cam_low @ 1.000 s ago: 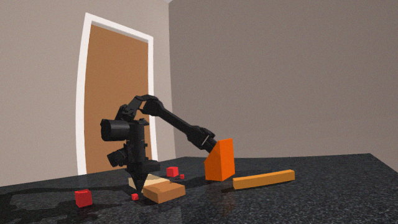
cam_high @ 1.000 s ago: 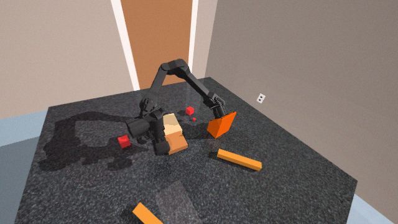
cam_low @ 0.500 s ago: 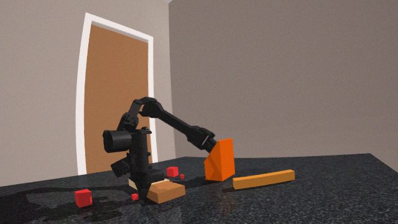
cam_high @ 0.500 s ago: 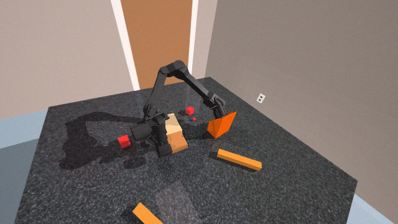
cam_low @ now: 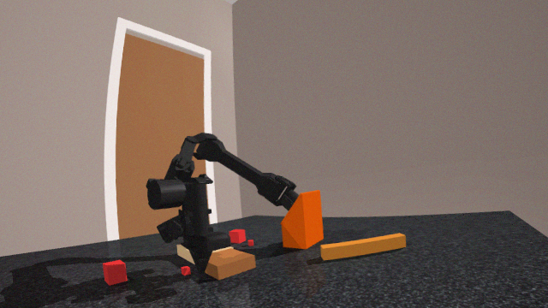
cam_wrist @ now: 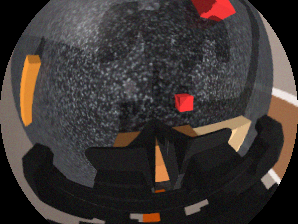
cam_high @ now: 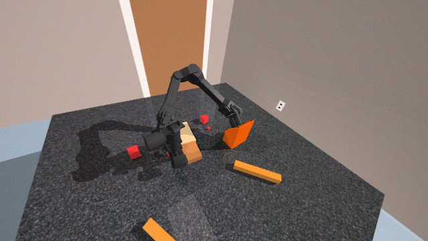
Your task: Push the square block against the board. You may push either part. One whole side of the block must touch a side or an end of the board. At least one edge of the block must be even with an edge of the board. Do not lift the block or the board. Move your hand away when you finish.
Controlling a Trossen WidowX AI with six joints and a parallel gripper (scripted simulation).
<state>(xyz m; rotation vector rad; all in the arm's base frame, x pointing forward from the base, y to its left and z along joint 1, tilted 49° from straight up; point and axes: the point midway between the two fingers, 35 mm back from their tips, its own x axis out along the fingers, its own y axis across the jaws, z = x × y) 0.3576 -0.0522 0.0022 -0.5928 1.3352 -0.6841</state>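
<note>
Black speckled table [cam_high: 301,207], tan block [cam_high: 191,151], orange board [cam_high: 257,171], red cube [cam_high: 134,152]

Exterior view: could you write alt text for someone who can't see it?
A black robot arm reaches down, its shut fingers at two flat tan blocks lying side by side on a dark speckled table. Small red cubes, an orange wedge and an orange bar lie around.
</note>
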